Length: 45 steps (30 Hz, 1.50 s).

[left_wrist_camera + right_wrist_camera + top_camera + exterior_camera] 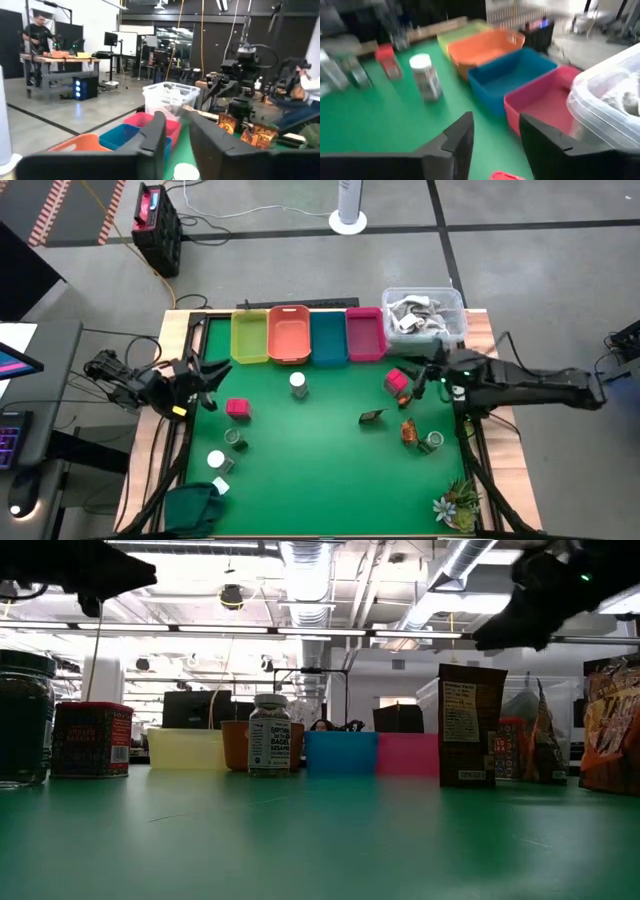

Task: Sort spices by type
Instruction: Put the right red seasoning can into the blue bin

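The floor (pixel 520 270) is grey concrete crossed by dark seams. A white round pedestal base (pixel 348 221) stands beyond the far edge of the surface, and a black crate (pixel 157 225) sits toward the far left. Overhead run strip lights (pixel 300 565) and silver ducts (pixel 455 570) (an open industrial ceiling). A workbench (pixel 60 62) stands in the background with a person (pixel 36 35) beside it.

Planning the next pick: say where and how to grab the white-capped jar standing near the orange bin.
Grip the white-capped jar across its round body just under the cap, coming straight down from above. It stands upright and alone on the green mat, so either side is free for an open claw.
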{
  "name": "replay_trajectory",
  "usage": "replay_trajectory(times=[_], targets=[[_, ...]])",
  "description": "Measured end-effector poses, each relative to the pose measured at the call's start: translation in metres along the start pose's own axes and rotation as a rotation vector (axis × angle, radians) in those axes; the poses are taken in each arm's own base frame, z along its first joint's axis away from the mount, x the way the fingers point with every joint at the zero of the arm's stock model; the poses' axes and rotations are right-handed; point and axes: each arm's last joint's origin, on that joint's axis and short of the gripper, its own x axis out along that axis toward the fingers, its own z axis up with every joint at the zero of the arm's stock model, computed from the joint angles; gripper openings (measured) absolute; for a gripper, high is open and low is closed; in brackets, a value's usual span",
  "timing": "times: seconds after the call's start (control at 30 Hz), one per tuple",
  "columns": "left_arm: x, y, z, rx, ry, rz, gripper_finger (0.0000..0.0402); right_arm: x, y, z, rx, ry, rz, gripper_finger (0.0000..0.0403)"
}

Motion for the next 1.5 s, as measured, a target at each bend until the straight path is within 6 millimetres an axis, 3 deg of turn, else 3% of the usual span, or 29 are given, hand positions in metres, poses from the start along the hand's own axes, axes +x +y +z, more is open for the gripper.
replay_trajectory(times=[0.17,0.3,0.53,0.83,1.2,1.5], targets=[[0.007,-0.007,0.015,0.067,-0.011,0.064,0.0148,0.019,0.015,0.033,-0.074,0.173,-0.028,0.0264],[0.013,-0.012,0.035,0.128,-0.033,0.134,0.0181,0.041,0.02,0.046,-0.052,0.37,-0.094,0.032],[0.02,-0.021,0.039,0.192,-0.017,0.149,0.0194,0.078,0.029,0.046,-0.009,0.76,-0.162,0.0393],[0.019,-0.024,0.038,0.189,-0.009,0.123,0.0194,0.097,0.03,0.03,-0.018,1.005,-0.279,0.0385],[0.018,-0.026,0.038,0.179,-0.008,0.104,0.0194,0.104,0.012,0.03,0.046,1.028,-0.342,0.0384],[0.018,-0.026,0.037,0.19,-0.002,0.103,0.0194,0.105,0.017,0.03,0.079,1.027,-0.274,0.0384]])
